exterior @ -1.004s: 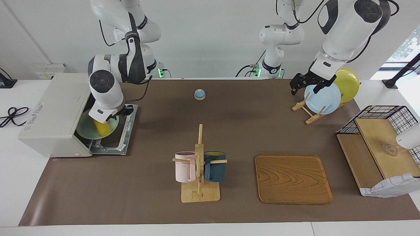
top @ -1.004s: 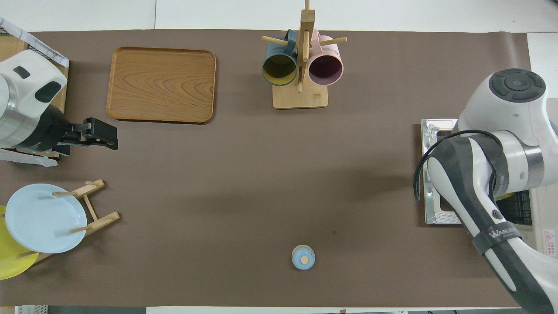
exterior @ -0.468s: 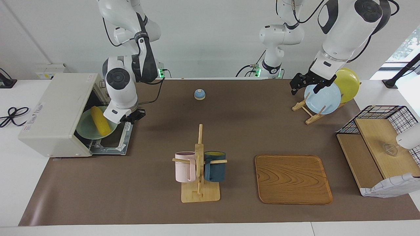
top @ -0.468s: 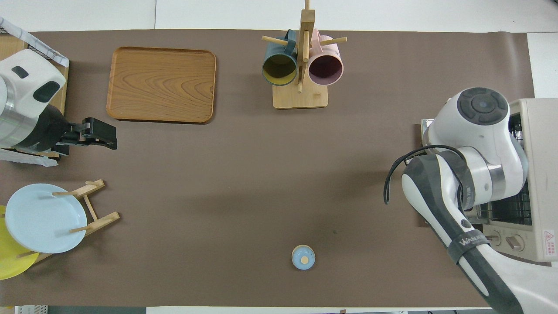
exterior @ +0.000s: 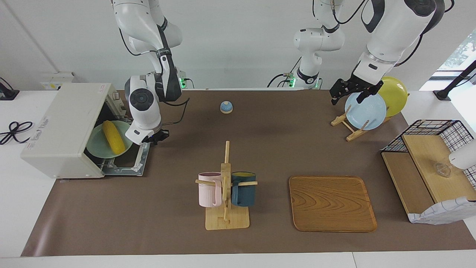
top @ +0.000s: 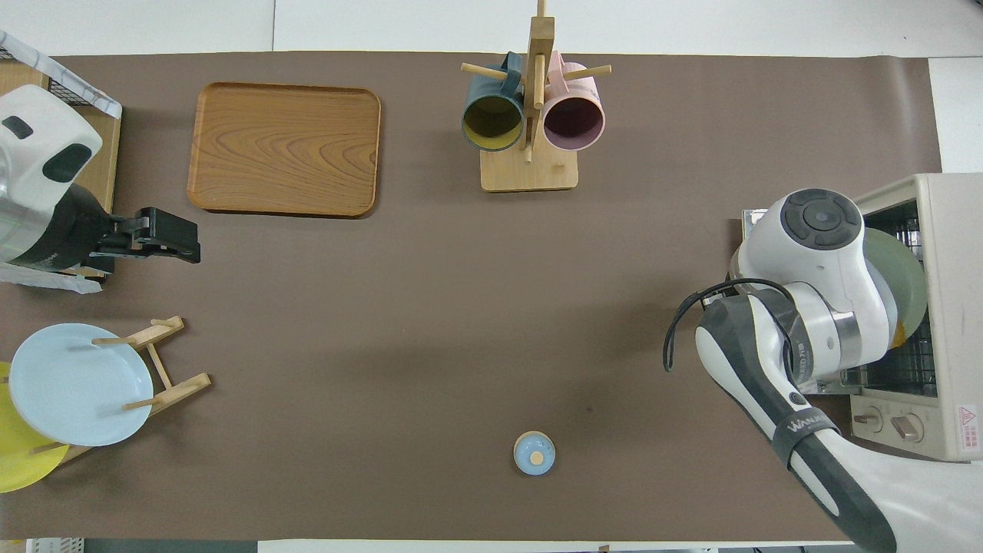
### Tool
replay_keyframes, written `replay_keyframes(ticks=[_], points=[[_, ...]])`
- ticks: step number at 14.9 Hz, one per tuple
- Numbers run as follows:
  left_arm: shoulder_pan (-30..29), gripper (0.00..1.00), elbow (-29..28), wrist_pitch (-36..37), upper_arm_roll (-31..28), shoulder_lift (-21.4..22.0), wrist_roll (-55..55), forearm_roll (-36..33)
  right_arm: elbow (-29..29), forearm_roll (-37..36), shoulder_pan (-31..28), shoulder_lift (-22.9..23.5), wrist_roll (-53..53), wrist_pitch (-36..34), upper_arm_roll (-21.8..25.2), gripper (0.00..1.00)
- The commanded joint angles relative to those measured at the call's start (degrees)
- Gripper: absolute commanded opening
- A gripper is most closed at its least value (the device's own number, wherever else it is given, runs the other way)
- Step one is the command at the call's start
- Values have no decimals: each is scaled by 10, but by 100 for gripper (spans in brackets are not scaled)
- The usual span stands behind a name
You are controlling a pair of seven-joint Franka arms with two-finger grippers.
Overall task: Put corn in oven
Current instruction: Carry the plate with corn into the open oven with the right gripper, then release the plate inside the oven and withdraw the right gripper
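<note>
The oven [exterior: 61,130] stands at the right arm's end of the desk [exterior: 238,238], its door dropped open, and the one corn [exterior: 113,137] lies on a pale green plate [exterior: 95,145] at its mouth, free of any gripper. The cob looks light, stiff and glossy, so probably slippery; I would take it across the thick middle, not at the tapered ends. The right gripper [exterior: 156,137] hangs just over the door's edge, fingertips together and holding nothing. Toward the middle sit one small blue dome-shaped thing [exterior: 226,107] and one wooden mug rack [exterior: 226,193] carrying two mugs, pink [exterior: 209,193] and dark blue [exterior: 243,193]. Next comes one wooden tray [exterior: 332,203]. The left gripper [exterior: 351,90] waits with jaws spread above a plate stand [exterior: 347,126] holding two plates, light blue [exterior: 365,111] and yellow [exterior: 394,95].
</note>
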State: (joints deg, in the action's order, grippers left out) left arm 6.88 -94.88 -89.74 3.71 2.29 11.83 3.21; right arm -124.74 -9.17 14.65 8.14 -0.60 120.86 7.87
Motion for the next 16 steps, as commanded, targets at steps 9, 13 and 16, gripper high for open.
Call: replay_keyframes(ticks=[9,13,16], points=[[-3,100,1,7,2,5,-1,-5,-10,-87,-3,11,-12,4,-2,0],[-5,100,0,-15,2,4,-5,-5,76,-109,-4,17,1,-109,-3,0],[-17,100,-2,-25,2,-1,-7,-5,116,-108,-38,-11,109,-157,3,0]])
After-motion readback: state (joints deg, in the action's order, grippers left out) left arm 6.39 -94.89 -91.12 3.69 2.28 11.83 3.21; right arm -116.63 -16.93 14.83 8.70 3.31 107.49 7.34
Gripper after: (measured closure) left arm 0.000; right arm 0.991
